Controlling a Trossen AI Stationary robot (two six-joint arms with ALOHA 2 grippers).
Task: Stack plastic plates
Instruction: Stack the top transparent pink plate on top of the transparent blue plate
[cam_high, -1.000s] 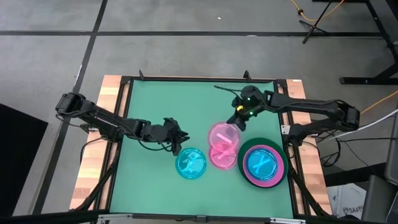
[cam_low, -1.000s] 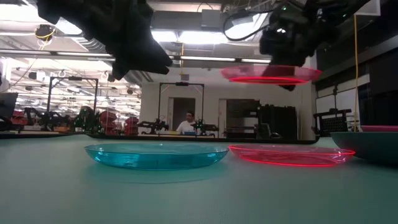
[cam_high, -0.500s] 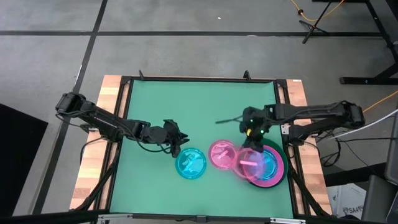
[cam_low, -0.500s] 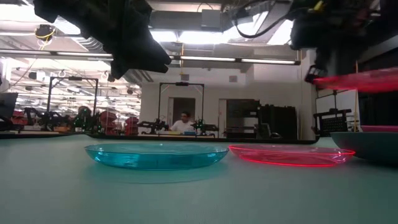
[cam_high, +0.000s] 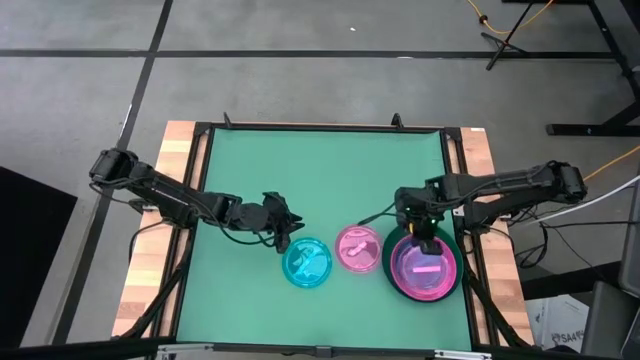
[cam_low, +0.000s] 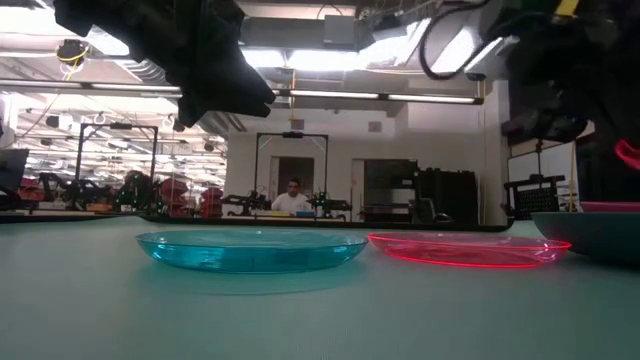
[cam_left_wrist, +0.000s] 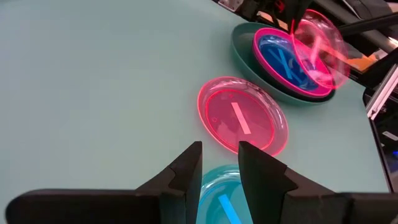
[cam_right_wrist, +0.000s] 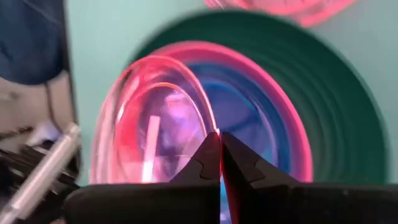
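Table: a green mat (cam_high: 260, 170) lay flat on the table, with wood strips along both sides.
Left gripper: the left gripper (cam_high: 283, 228) hung well above the table, just behind the blue plate, near the middle of the mat. Its two fingers (cam_left_wrist: 186, 174) stood a little apart and held nothing.
Blue plate: a see-through blue plate (cam_high: 307, 263) lay flat on the mat by itself.
Pink plate: a see-through pink plate (cam_high: 357, 248) lay flat just to the right of the blue one.
Stack: a big dark green plate (cam_high: 391, 250) sat at the right edge, with a hot pink plate (cam_right_wrist: 292, 124) and a blue plate (cam_left_wrist: 283, 59) inside it.
Right gripper: the right gripper (cam_high: 421, 243) was over the stack. Its fingers were pressed together on the rim of another see-through pink plate (cam_high: 425, 268), which was tilted above the stack.
Room: a person (cam_low: 291, 199) was far behind the table.
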